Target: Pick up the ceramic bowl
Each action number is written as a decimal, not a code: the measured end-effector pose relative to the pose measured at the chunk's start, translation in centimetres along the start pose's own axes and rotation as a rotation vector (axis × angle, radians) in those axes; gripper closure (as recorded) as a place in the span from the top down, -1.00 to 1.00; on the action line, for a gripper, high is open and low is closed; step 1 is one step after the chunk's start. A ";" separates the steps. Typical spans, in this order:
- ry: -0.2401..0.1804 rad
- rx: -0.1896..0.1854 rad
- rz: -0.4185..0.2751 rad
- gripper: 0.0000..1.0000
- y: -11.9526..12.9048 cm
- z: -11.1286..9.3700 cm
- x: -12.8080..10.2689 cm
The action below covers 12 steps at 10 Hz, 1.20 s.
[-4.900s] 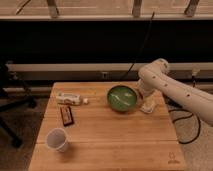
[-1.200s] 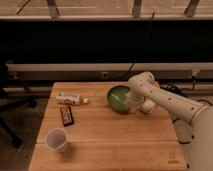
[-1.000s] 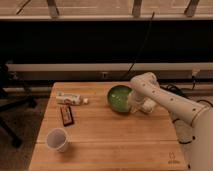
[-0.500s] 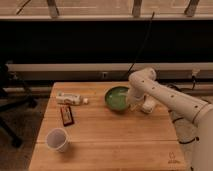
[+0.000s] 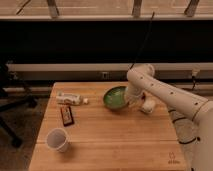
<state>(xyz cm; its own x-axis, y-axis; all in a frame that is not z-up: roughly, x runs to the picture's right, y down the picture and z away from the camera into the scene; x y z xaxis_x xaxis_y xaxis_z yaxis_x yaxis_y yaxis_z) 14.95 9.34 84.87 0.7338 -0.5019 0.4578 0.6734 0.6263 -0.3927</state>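
Ceramic bowl (image 5: 115,97) was seen tilted at the tool (image 5: 131,100), above the tabletop (image 5: 115,135).

The tool was positioned at the bowl's right rim, with the white arm (image 5: 170,97) reaching in from the right; it was pinching the rim. The green bowl was tipped so its inside faced the camera. A white paper cup (image 5: 57,139) was located well to the tool's lower left, a dark bar (image 5: 67,115) and a white packet (image 5: 69,98) farther left of the bowl.
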 end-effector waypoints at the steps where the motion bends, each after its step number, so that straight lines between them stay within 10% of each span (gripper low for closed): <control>1: 0.003 -0.002 -0.008 -1.00 -0.1 -0.4 -0.1; 12: 0.015 -0.006 -0.077 -1.00 -1.1 -3.0 -1.0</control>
<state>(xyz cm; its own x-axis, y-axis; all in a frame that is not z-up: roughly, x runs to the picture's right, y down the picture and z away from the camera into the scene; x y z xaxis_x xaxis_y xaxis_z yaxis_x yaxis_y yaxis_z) 13.75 7.38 82.47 0.6811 -0.5576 0.4746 0.7284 0.5822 -0.3613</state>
